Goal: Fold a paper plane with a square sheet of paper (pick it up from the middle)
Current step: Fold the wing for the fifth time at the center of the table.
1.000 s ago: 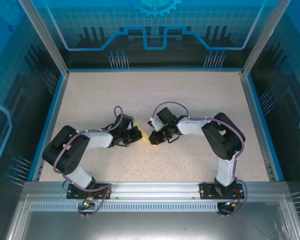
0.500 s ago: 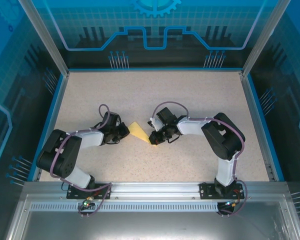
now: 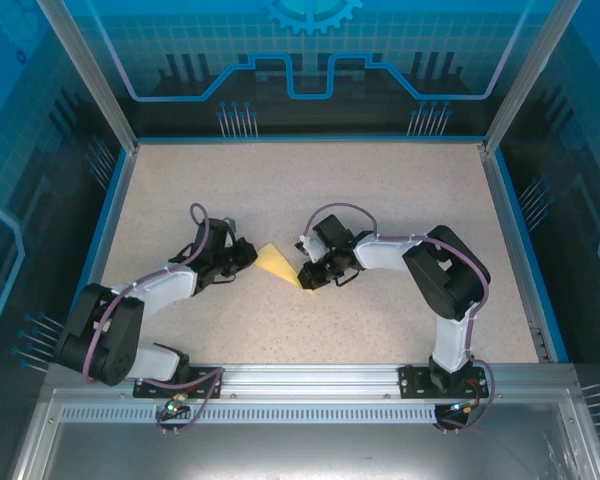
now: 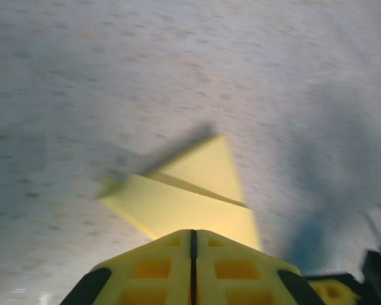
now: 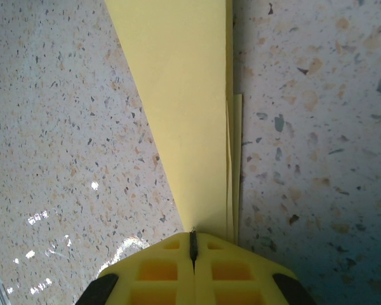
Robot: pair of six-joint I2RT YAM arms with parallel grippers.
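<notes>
Top external: R gripper (image 3: 306,278) pinching paper plane (image 3: 275,261) tip; L gripper (image 3: 251,253) raised near its wide end

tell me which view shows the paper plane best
Left wrist: the paper plane shows most of its outline and crease, though blurred. Right wrist: sharp but cropped to its layered edge. Top external: a small yellow wedge.

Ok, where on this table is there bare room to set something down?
Free: the far strip of the table along the back wall, and the near middle along the front rail. Crowded: the centre, where the left pincer and right pincer flank the folded yellow paper.
</notes>
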